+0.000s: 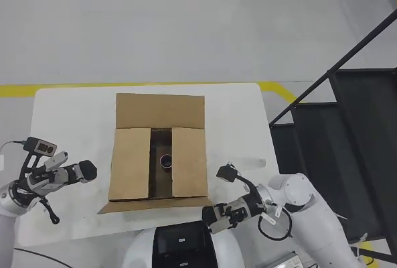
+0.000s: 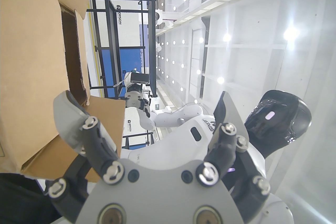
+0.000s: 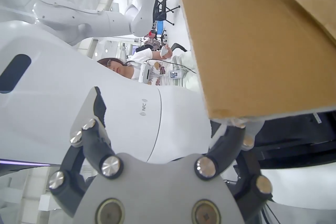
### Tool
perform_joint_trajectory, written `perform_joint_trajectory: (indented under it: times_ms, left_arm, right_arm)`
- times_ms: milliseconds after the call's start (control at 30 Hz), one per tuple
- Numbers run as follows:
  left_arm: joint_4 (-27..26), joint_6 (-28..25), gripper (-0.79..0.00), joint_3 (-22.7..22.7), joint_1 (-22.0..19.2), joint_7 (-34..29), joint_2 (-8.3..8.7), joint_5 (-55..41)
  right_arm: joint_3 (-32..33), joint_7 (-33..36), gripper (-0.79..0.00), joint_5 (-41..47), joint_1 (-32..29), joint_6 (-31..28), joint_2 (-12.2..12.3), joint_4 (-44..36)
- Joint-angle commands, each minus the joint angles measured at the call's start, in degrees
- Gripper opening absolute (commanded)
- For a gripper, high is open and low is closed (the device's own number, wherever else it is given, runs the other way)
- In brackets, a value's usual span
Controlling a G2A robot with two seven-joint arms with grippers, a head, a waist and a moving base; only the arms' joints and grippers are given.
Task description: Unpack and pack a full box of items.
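Note:
A cardboard box [image 1: 159,155] stands mid-table. Its two side flaps are folded inward with a gap between them, where a dark round item [image 1: 166,161] sits inside. The far flap [image 1: 160,110] lies back and the near flap [image 1: 154,203] hangs outward. My left gripper [image 1: 86,171] is to the left of the box, open and empty, and the box [image 2: 31,64] fills one side of the left wrist view beyond its fingers [image 2: 71,114]. My right gripper [image 1: 213,216] is open at the box's near right corner. The corner of a flap [image 3: 249,38] sits just over one of its fingers [image 3: 236,128].
The white table [image 1: 231,114] has bare surface on both sides of the box. A small clear strip [image 1: 252,163] lies right of the box. Black metal stairs [image 1: 345,134] stand past the table's right edge.

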Motion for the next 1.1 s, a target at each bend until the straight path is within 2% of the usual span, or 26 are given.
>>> perform_joint_trajectory:
  times_ms: [0,333,567,700,833,933,1067]
  left_arm:
    - [-0.53,-0.15,0.0,0.13,0.34,-0.55,0.01,0.23]
    - [-2.34,-3.41,0.0,1.38,1.28,-5.48,0.21,3.36]
    - [-3.81,-5.22,0.0,2.42,1.41,-6.66,0.39,7.15]
    - [-4.62,-7.46,0.0,2.53,1.93,-4.42,0.27,7.32]
    - [-4.74,-10.71,0.0,1.23,2.99,-1.09,-0.05,3.46]
    - [-5.15,-10.74,0.0,0.35,3.66,-3.38,0.05,2.25]
    - [-6.09,-9.74,0.0,1.05,4.07,-7.69,0.49,7.95]
  right_arm:
    - [-0.41,-0.97,0.0,0.58,1.31,-0.24,0.02,0.75]
    - [-2.71,-10.75,0.0,-4.62,5.96,1.3,-0.05,3.41]
    - [-4.83,-17.42,0.0,-7.37,7.95,4.13,-0.24,5.8]
    - [-6.16,-18.95,0.0,-8.41,9.33,5.23,-0.31,7.2]
    - [-7.49,-19.34,0.0,-8.86,10.53,5.76,-0.35,8.33]
    - [-8.38,-19.7,0.0,-9.33,11.31,6.12,-0.38,8.84]
    - [-9.36,-20.58,0.0,-10.02,12.42,6.8,-0.41,9.44]
